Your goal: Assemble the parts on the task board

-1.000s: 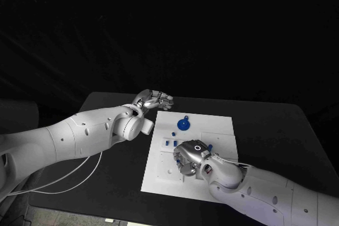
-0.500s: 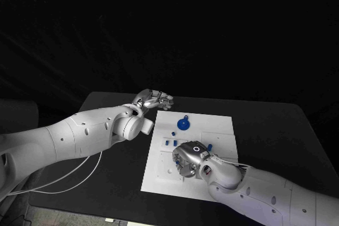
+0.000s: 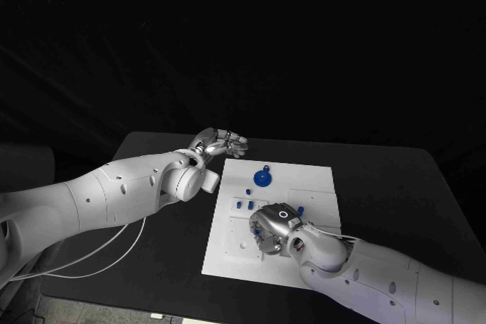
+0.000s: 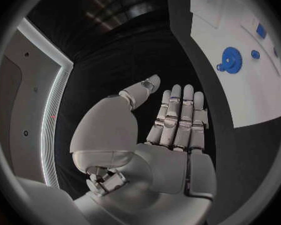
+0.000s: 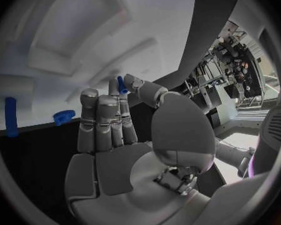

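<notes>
My right hand [image 3: 273,225] is hovering low over the middle of the task board [image 3: 304,180], and I've got a small blue peg [image 5: 122,85] pinched between my thumb and a fingertip. In my right wrist view the peg pokes up just past the fingers [image 5: 98,115], which are lined up close together and bent, with the white board right behind them. That same view has a long blue pin [image 5: 11,116] lying off to one side, and a little blue toothed wheel [image 5: 63,116] sits near the board's edge by my fingertips.

My left hand [image 3: 221,143] is parked off the board, over the black counter [image 3: 405,176] beside the board's far left corner. It's holding nothing: fingers straight and side by side, thumb out to the side, nice and clear in the left wrist view [image 4: 178,117].

On the board, the big blue gear [image 3: 263,178] sits on the far half, well apart from both hands. My left wrist camera catches it too, with a small knob on its rim [image 4: 231,61]. A few short blue pieces [image 3: 241,204] stand in a little cluster between the gear and my right hand, just beyond my knuckles. I can't tell what's under my right palm, it's all covered.
</notes>
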